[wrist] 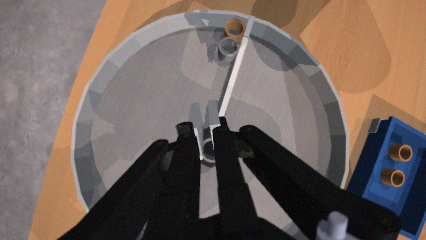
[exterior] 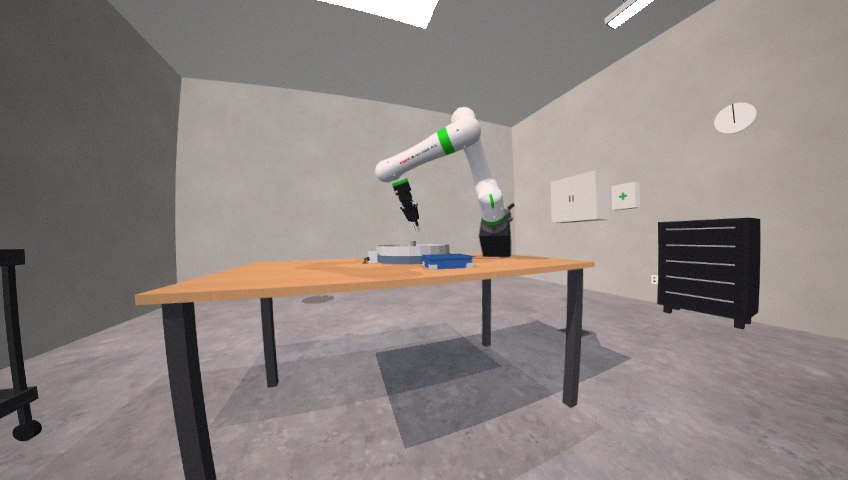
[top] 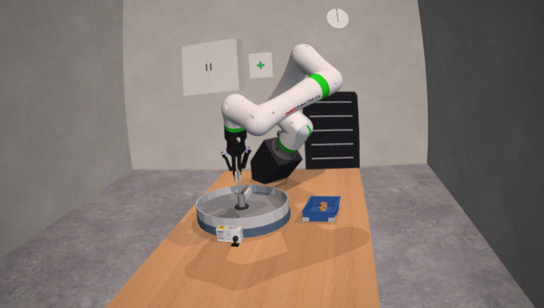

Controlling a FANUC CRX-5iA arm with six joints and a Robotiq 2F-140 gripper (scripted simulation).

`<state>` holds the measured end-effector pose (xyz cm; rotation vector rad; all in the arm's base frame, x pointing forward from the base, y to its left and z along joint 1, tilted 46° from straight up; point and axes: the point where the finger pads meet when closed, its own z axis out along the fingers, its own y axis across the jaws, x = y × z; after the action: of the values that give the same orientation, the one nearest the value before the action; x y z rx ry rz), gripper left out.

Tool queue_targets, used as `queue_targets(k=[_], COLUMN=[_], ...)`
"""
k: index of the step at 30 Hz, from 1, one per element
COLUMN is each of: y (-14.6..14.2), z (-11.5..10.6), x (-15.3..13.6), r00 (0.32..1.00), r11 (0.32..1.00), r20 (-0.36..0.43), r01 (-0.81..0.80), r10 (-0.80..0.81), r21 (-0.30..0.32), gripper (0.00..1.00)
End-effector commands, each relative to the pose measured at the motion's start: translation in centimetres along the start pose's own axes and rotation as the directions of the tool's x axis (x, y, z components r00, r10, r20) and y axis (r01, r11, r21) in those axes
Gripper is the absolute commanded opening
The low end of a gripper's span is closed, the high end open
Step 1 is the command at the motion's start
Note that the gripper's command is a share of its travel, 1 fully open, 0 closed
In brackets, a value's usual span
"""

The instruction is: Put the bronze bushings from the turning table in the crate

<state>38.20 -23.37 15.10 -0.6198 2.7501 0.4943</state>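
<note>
My gripper is open and empty, above the turning table. One bronze bushing stands on the turning table near its rim, at the top of the wrist view, beside the white bar. A steel bushing stands right beside it, on the side toward the middle. The blue crate holds two bronze bushings, one next to the other. The fingers and arm hide part of the turning table in the wrist view.
A grey post rises from the turning table's centre. A white bar runs from near it to the raised rim. A white control box with a black knob sits at the turning table's front. The crate stands to its right in the top view.
</note>
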Motion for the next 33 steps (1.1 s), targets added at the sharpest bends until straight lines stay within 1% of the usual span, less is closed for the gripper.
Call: queue_targets(k=[1, 4, 8, 10, 11, 16, 22, 25, 27, 30, 33], y=[0.7, 1.1, 1.8, 1.8, 1.9, 2.7, 3.7, 4.0, 4.0, 4.3, 4.6], z=[0.9, 1.5, 2.4, 2.4, 2.5, 3.7, 4.9, 5.4, 5.4, 5.8, 6.1], x=[2.0, 3.2, 5.0, 5.0, 5.4, 7.7, 10.4, 11.4, 11.4, 12.3, 13.0], r00=[0.986, 0.964, 0.916, 0.916, 0.9, 0.804, 0.654, 0.587, 0.587, 0.525, 0.479], r11=[0.999, 0.996, 0.992, 0.992, 0.991, 0.982, 0.968, 0.962, 0.962, 0.957, 0.952], r20=[0.16, 0.255, 0.383, 0.383, 0.416, 0.568, 0.723, 0.774, 0.774, 0.814, 0.84], r01=[0.054, 0.084, 0.125, 0.125, 0.135, 0.185, 0.235, 0.253, 0.253, 0.264, 0.275], r10=[-0.053, -0.082, -0.121, -0.121, -0.131, -0.177, -0.223, -0.237, -0.237, -0.249, -0.256], r21=[0.0, 0.003, 0.014, 0.014, 0.021, 0.043, 0.086, 0.103, 0.103, 0.123, 0.134], gripper=[0.06, 0.06, 0.06, 0.06, 0.06, 0.06, 0.06, 0.06, 0.06, 0.06, 0.06])
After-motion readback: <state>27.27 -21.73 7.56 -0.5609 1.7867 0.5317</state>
